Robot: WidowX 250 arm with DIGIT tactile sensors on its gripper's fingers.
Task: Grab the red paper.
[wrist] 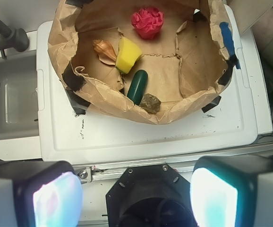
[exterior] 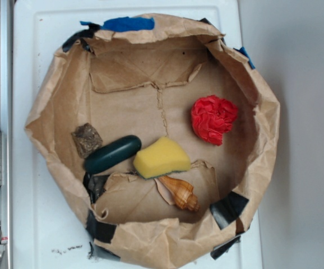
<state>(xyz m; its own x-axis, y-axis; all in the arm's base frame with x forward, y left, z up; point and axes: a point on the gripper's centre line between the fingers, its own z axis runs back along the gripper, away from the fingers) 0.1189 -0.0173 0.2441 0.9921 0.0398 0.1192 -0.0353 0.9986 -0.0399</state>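
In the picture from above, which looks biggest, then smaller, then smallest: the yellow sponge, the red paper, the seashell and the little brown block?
1. Yellow sponge
2. Red paper, close to the sponge
3. Seashell
4. Brown block

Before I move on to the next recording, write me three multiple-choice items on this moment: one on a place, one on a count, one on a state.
1. Where does the red paper lie?
A. In the brown paper bag, apart from the other things
B. On top of the yellow sponge
C. On the white board outside the bag

2. How many things lie in the bag?
A. Three
B. Five
C. Seven

3. How does the gripper stand?
A. Shut on the red paper
B. Shut on the seashell
C. Open, holding nothing

Key: 1 A, since bare bag floor shows all around the paper. 2 B: red paper, yellow sponge, seashell, dark green oblong object, brown rough block. 3 C, since in the wrist view both fingers stand wide apart with nothing between them, well back from the bag.
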